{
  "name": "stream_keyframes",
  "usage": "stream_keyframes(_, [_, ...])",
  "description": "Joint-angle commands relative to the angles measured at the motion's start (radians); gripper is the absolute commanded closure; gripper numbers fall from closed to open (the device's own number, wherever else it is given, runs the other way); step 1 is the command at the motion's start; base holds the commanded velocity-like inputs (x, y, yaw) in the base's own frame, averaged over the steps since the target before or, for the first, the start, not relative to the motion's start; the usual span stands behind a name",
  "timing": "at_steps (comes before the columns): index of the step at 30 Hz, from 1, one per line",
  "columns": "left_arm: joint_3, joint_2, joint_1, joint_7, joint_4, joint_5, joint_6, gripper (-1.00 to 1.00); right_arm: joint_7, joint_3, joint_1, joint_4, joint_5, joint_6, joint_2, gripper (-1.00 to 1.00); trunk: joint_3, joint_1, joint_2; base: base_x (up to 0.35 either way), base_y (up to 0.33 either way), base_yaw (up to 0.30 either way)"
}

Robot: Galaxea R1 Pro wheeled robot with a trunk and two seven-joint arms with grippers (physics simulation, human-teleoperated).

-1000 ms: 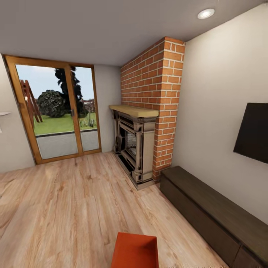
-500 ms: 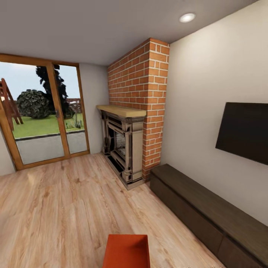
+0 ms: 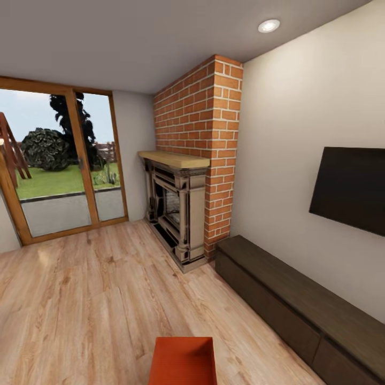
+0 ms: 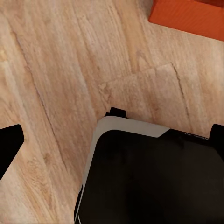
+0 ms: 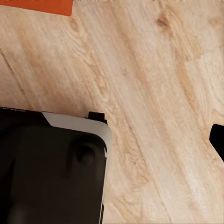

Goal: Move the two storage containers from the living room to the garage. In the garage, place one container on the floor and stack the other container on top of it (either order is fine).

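A: What is showing across the head view, left to right?

B: A glazed patio door (image 3: 59,166) is filling the left edge, the brick fireplace (image 3: 195,176) is sitting at centre, and a wall TV (image 3: 350,190) is hanging at right above a low dark cabinet (image 3: 299,299). One storage container (image 3: 183,361) is lying on the wood plank floor (image 3: 80,299) at bottom centre.

A: And the grippers?

B: The left gripper (image 4: 112,140) is showing dark fingertips at both edges of its wrist view, so the fingers are standing wide apart, holding nothing. The right gripper's state I cannot tell; one fingertip (image 5: 217,140) is visible.

A: What could go wrong?

B: The container is sitting just ahead of the robot's base (image 4: 149,172). Rolling forward could be nudging it away, and low arms could be clipping its rim.
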Motion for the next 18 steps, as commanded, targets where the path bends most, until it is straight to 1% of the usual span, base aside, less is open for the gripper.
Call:
stream_keyframes(1, [-0.008, 0.0, 0.0, 0.002, 0.0, 0.008, -0.002, -1.0, -0.003, -0.003, -0.001, 0.003, 0.009, -0.005, 0.0, -1.0, 0.0, 0.0, -0.001, 0.0, 0.222, 0.0])
stream_keyframes(11, [-0.008, 0.0, 0.0, 0.002, 0.0, 0.009, -0.002, -1.0, -0.004, 0.001, -0.001, 0.003, 0.013, -0.006, 0.001, -1.0, 0.0, 0.0, -0.001, 0.0, 0.295, 0.0])
stream_keyframes(13, [-0.008, 0.0, -0.001, 0.003, 0.0, 0.009, -0.002, -1.0, -0.004, 0.001, -0.001, 0.003, 0.013, -0.007, 0.001, -1.0, 0.0, 0.0, -0.001, 0.0, 0.129, 0.0])
stream_keyframes(18, [-0.008, 0.0, 0.0, 0.003, 0.0, 0.009, -0.002, -1.0, -0.004, 0.001, -0.001, 0.003, 0.013, -0.006, 0.001, -1.0, 0.0, 0.0, -0.001, 0.0, 0.019, 0.0])
